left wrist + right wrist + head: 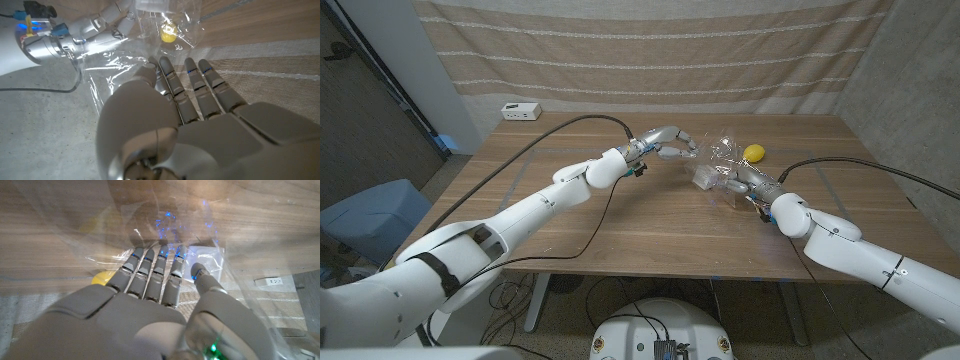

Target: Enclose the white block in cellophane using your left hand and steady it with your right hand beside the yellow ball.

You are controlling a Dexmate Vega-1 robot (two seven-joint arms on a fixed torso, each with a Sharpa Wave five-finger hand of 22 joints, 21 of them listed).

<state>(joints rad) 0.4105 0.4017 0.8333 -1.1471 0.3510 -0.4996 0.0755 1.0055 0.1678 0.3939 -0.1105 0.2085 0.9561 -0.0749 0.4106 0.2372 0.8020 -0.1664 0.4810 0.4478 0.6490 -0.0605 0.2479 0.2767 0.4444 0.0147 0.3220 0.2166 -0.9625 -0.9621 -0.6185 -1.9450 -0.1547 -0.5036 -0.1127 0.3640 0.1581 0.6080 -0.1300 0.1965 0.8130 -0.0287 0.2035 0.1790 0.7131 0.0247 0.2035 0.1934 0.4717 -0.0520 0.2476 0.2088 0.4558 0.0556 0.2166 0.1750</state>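
The white block (704, 179) lies right of the table's middle under crinkled clear cellophane (723, 152). The yellow ball (753, 153) sits just behind it. My left hand (673, 141) hovers left of the block and pinches a raised edge of the cellophane (117, 60) between thumb and fingers (167, 75). My right hand (741, 181) reaches in from the right, its fingers (150, 275) stretched out and pressing on the cellophane (165, 235) next to the white block (209, 262). The yellow ball (102, 277) shows beside those fingers. The left wrist view has the ball (168, 34) and my right hand (92, 27) behind the film.
A white power strip (521, 111) lies at the table's back left corner. Black cables (570, 125) trail over the table along both arms. A striped curtain hangs behind the table, and a blue chair (365, 215) stands off the table's left side.
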